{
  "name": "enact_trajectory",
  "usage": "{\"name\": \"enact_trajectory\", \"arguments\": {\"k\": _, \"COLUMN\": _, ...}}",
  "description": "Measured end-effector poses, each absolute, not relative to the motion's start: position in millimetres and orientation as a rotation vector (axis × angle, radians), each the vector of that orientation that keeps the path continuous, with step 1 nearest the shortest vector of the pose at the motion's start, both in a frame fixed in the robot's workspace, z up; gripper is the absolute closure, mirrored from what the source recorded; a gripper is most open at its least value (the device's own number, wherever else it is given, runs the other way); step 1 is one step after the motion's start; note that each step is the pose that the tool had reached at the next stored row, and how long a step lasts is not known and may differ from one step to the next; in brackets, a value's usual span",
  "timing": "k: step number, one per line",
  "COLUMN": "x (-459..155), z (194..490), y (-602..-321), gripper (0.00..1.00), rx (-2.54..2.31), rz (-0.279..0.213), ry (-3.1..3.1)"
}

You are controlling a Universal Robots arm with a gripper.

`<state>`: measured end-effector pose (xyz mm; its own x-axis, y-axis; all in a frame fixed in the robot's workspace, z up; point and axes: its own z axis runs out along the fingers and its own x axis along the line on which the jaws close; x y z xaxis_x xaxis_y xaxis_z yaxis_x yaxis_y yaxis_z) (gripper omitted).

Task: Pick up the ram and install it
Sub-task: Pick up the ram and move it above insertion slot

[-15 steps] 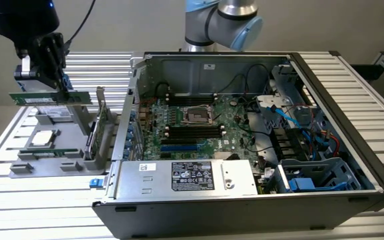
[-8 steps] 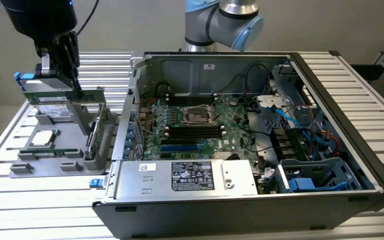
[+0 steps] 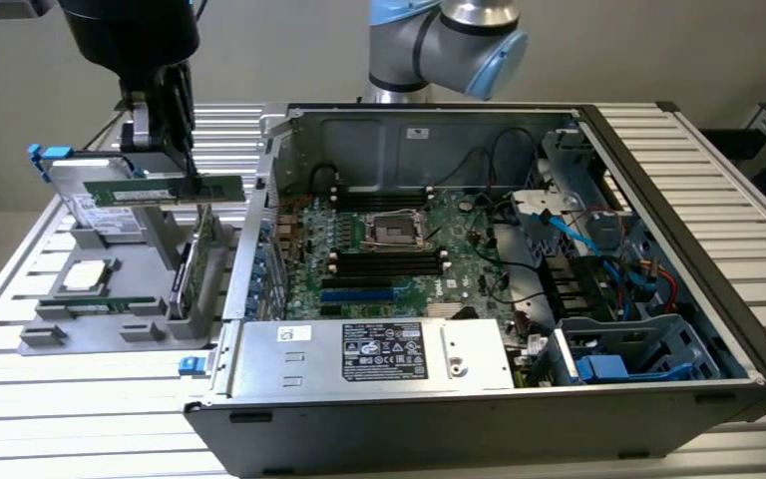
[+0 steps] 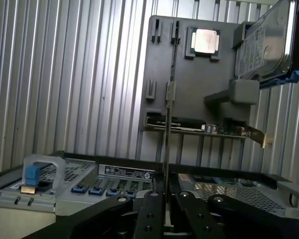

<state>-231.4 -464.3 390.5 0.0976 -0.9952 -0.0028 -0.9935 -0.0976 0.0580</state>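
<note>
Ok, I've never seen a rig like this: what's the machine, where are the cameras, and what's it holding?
It is one robot arm with a two-fingered tool. The exterior view looks from off the arm at a ribbed metal table bearing an open computer case. The wrist view looks along the tool itself. The tool is shut on the ram, a thin green stick, over a gray holder beside the case; that holder also carries a processor chip and a hard drive.
</note>
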Motion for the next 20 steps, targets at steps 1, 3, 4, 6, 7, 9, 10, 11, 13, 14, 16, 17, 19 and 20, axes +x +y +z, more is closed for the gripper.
{"name": "enact_trajectory", "arguments": {"k": 1, "x": -227.2, "z": 390.7, "y": -464.4, "gripper": 0.87, "rx": 2.299, "rz": -0.065, "ry": -2.081}}
{"name": "enact_trajectory", "arguments": {"k": 3, "x": -218.7, "z": 391.2, "y": -464.3, "gripper": 0.87, "rx": 2.302, "rz": -0.067, "ry": -2.079}}
{"name": "enact_trajectory", "arguments": {"k": 4, "x": -214.2, "z": 391.4, "y": -464.3, "gripper": 0.87, "rx": 2.304, "rz": -0.068, "ry": -2.078}}
{"name": "enact_trajectory", "arguments": {"k": 6, "x": -205.2, "z": 391.9, "y": -464.3, "gripper": 0.87, "rx": 2.306, "rz": -0.070, "ry": -2.076}}
{"name": "enact_trajectory", "arguments": {"k": 7, "x": -200.7, "z": 392.1, "y": -464.3, "gripper": 0.87, "rx": 2.308, "rz": -0.071, "ry": -2.076}}
{"name": "enact_trajectory", "arguments": {"k": 9, "x": -191.9, "z": 392.4, "y": -464.4, "gripper": 0.87, "rx": 2.310, "rz": -0.073, "ry": -2.075}}
{"name": "enact_trajectory", "arguments": {"k": 10, "x": -187.0, "z": 392.6, "y": -464.4, "gripper": 0.87, "rx": 2.311, "rz": -0.074, "ry": -2.075}}
{"name": "enact_trajectory", "arguments": {"k": 11, "x": -182.8, "z": 392.7, "y": -464.3, "gripper": 0.87, "rx": 2.312, "rz": -0.075, "ry": -2.075}}
{"name": "enact_trajectory", "arguments": {"k": 13, "x": -173.5, "z": 392.8, "y": -464.3, "gripper": 0.87, "rx": 2.313, "rz": -0.077, "ry": -2.076}}
{"name": "enact_trajectory", "arguments": {"k": 14, "x": -169.2, "z": 392.9, "y": -464.3, "gripper": 0.87, "rx": 2.314, "rz": -0.079, "ry": -2.076}}
{"name": "enact_trajectory", "arguments": {"k": 16, "x": -160.0, "z": 393.0, "y": -464.3, "gripper": 0.87, "rx": 2.315, "rz": -0.081, "ry": -2.077}}
{"name": "enact_trajectory", "arguments": {"k": 17, "x": -155.3, "z": 393.1, "y": -464.3, "gripper": 0.87, "rx": 2.316, "rz": -0.083, "ry": -2.077}}
{"name": "enact_trajectory", "arguments": {"k": 19, "x": -146.0, "z": 393.2, "y": -464.3, "gripper": 0.87, "rx": 2.318, "rz": -0.086, "ry": -2.079}}
{"name": "enact_trajectory", "arguments": {"k": 20, "x": -141.5, "z": 393.2, "y": -464.3, "gripper": 0.87, "rx": 2.319, "rz": -0.088, "ry": -2.079}}
